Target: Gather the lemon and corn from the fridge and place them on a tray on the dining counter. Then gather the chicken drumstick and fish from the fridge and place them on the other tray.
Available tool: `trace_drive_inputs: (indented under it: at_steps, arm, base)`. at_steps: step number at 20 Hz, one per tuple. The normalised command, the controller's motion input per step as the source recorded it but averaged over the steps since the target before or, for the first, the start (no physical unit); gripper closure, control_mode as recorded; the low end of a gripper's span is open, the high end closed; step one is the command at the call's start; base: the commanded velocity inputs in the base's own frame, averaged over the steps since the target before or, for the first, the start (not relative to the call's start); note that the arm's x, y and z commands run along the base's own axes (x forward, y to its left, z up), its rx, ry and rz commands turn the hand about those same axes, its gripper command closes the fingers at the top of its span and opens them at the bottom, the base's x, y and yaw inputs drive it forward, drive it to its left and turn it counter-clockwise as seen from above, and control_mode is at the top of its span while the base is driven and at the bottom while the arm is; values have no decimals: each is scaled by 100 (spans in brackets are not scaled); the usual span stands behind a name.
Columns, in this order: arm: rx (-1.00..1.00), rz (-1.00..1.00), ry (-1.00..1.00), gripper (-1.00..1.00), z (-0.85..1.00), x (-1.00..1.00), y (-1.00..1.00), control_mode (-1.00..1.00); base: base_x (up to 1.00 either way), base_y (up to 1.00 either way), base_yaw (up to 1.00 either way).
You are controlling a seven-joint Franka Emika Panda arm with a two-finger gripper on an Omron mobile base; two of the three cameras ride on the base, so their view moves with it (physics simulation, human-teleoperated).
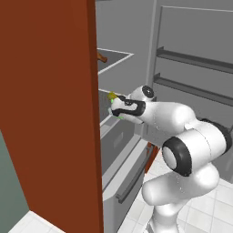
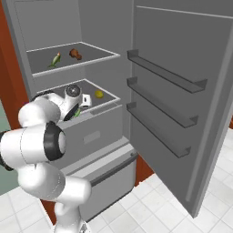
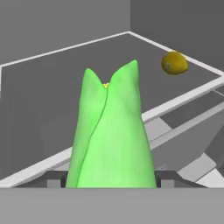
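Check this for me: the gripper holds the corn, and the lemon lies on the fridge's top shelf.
Not quite. The right base view shows the lemon on the lower shelf, not the top one. The gripper does hold the corn.

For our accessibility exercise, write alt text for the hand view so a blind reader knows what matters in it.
A green-husked corn cob stands up close between the end effector fingertips, which are shut on it, over the edge of a grey fridge shelf. A yellow lemon lies farther back on that shelf, near its white-edged corner.
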Motion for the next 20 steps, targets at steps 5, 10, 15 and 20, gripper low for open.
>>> trace_drive_inputs:
  at_steps: [5,10,15,20]
  arm:
    - [0,-8,0,100,75,-82,-30,-100]
    - [0,-11,0,100,77,-86,-24,-100]
    - [0,-11,0,100,65,-91,-18,-100]
    - [0,-12,0,100,52,-90,-13,-100]
  base:
    - [0,0,0]
    - [0,0,0]
    - [0,0,0]
    - [0,0,0]
